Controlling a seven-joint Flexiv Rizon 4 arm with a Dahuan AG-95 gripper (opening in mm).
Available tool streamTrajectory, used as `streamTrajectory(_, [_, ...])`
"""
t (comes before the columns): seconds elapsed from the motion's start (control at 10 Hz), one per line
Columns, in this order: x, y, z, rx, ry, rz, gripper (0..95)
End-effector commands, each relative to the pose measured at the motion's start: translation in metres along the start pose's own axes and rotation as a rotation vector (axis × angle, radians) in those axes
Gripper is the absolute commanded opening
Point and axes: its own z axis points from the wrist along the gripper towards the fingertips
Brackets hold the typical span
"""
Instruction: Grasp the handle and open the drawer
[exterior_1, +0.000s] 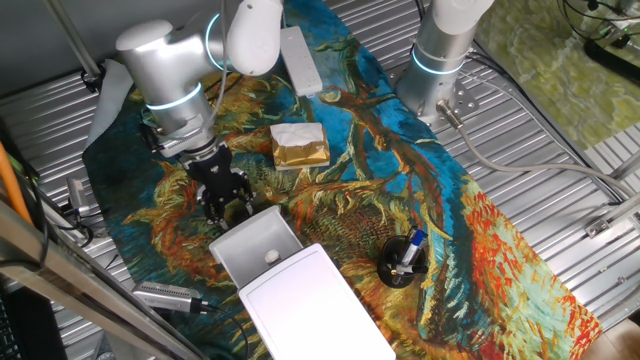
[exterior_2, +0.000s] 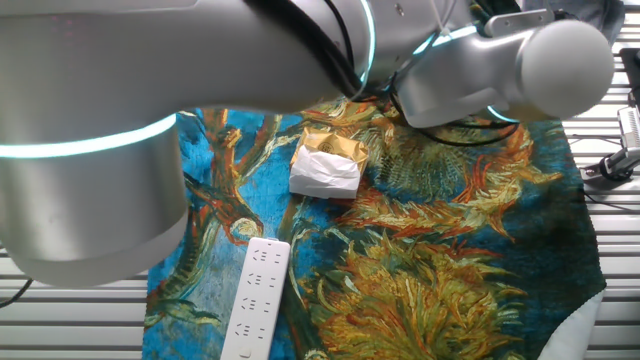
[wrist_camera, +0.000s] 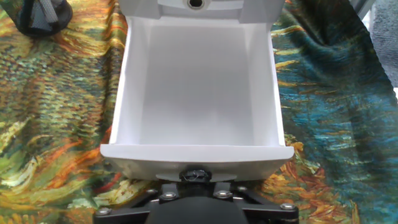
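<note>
The drawer (exterior_1: 262, 240) is a shallow white tray, slid well out of the flat-topped white box (exterior_1: 310, 305) at the front of the cloth. In the hand view the tray (wrist_camera: 196, 152) is empty and its front rim faces me. A small dark handle (wrist_camera: 196, 176) sits under that rim. My gripper (exterior_1: 228, 205) is at the drawer's front; in the hand view the handle sits just ahead of the gripper. The fingertips themselves are hidden. The drawer is out of sight in the other fixed view.
A gold-and-white foil block (exterior_1: 299, 145) lies behind my gripper and also shows in the other fixed view (exterior_2: 327, 165). A white power strip lies at the back. A black cup with pens (exterior_1: 403, 262) stands right of the box. A second arm's base (exterior_1: 440, 55) stands back right.
</note>
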Motion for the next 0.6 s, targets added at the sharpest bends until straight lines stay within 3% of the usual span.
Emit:
streamTrajectory(0.1, [0.001, -0.011, 0.0, -0.002, 0.011, -0.003, 76.0])
streamTrajectory(0.6, [-0.014, -0.024, -0.005, -0.013, 0.043, -0.011, 76.0])
